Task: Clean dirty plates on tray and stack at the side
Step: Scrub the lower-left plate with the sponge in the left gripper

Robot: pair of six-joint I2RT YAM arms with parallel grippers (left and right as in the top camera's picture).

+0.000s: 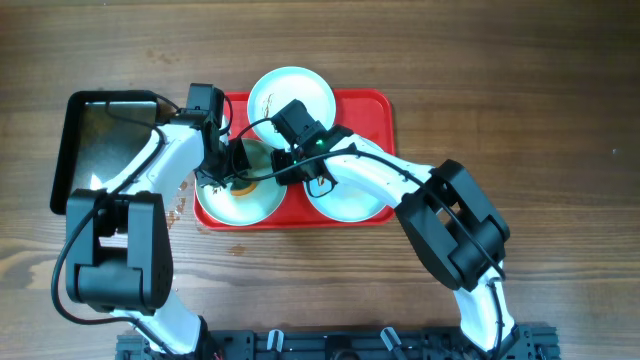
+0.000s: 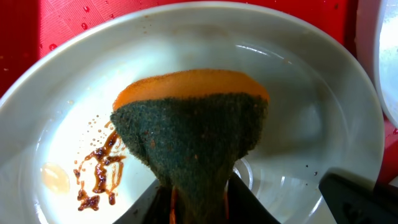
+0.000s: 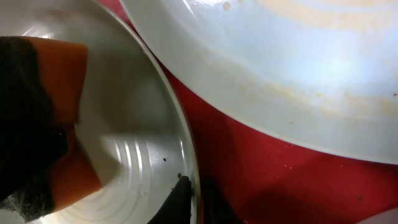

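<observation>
left gripper (image 2: 198, 200): jaws clamped on an orange sponge with a dark green scouring face (image 2: 193, 130). The sponge tip is down in the plate's well and looks to be touching it.
plate in work: round pale mint-white plate (image 2: 311, 124), sitting on the left part of the large red plastic tray (image 1: 375, 108), directly under the sponge.
dirt: brown sauce smear (image 2: 99, 168) on the plate floor, just beside the sponge, not yet wiped.
right gripper (image 3: 194, 202): one finger on each side of that plate's rim, closed on it. My read is that it pins the plate so scrubbing doesn't push it around the wet tray.
second plate (image 1: 350, 200): beside the first on the tray, partly under the right arm.
third plate (image 1: 290, 90): at the tray's far side, overhanging the rim.
black metal pan (image 1: 100, 140): left of the tray, not involved.
stack: not begun; all three plates are on the tray.
next (judgement): drag the sponge across the smear while the rim hold stays on.
risk: the rim pinch could tip the plate if the sponge presses off-centre.
</observation>
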